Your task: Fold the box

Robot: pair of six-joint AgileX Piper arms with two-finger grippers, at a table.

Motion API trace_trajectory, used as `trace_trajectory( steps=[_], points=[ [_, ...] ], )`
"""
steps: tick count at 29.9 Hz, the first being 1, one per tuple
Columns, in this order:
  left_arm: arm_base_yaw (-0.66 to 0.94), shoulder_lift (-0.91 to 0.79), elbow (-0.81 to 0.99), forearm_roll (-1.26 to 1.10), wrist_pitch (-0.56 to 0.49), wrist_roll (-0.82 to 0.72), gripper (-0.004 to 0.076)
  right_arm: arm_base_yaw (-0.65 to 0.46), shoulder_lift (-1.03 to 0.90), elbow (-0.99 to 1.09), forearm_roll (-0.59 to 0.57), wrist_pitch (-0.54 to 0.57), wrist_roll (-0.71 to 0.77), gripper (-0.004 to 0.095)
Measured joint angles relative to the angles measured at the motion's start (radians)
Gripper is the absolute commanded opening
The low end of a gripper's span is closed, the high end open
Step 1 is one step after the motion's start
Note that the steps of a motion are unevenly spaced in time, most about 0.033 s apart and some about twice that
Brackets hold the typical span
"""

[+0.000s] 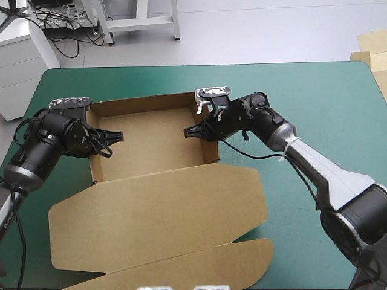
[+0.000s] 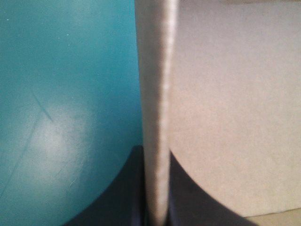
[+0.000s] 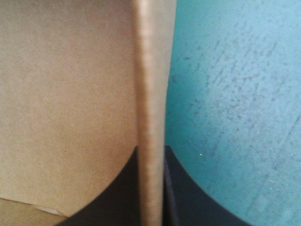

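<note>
Brown box [image 1: 151, 199] sits mid-table on the teal-green table [image 1: 314, 96], an open tray with its walls raised and its lid [image 1: 163, 223] lying flat toward the near edge. The left gripper [image 1: 113, 138] pinches the left wall [image 2: 155, 94] between black fingers. The right gripper [image 1: 191, 132] likewise pinches the right wall [image 3: 150, 94].

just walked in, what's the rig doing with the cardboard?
Both arms are working on the brown box, which stands as an open tray. The left gripper and the right gripper are each shut on one of two opposite side walls, one finger inside and one outside. The lid lies flat on the teal-green cover, on the near side.
</note>
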Motion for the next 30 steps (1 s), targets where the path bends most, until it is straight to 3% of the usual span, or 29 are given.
trace_trajectory(
  steps=[9,18,26,30],
  points=[
    [0.000,0.071,-0.021,-0.091,-0.024,0.063,-0.0010,-0.002,-0.014,-0.026,-0.125,0.102,0.032,-0.0014],
    [-0.015,0.237,-0.212,-0.175,0.016,0.141,-0.0010,-0.003,-0.052,-0.072,-0.298,0.250,0.125,-0.0015],
    [-0.111,0.363,-0.309,-0.152,0.021,0.153,-0.0010,-0.045,-0.048,-0.072,-0.336,0.335,0.166,-0.0015],
    [-0.165,0.423,-0.316,-0.145,0.003,0.148,-0.0010,-0.105,-0.027,-0.056,-0.293,0.371,0.156,-0.0015]
  ],
)
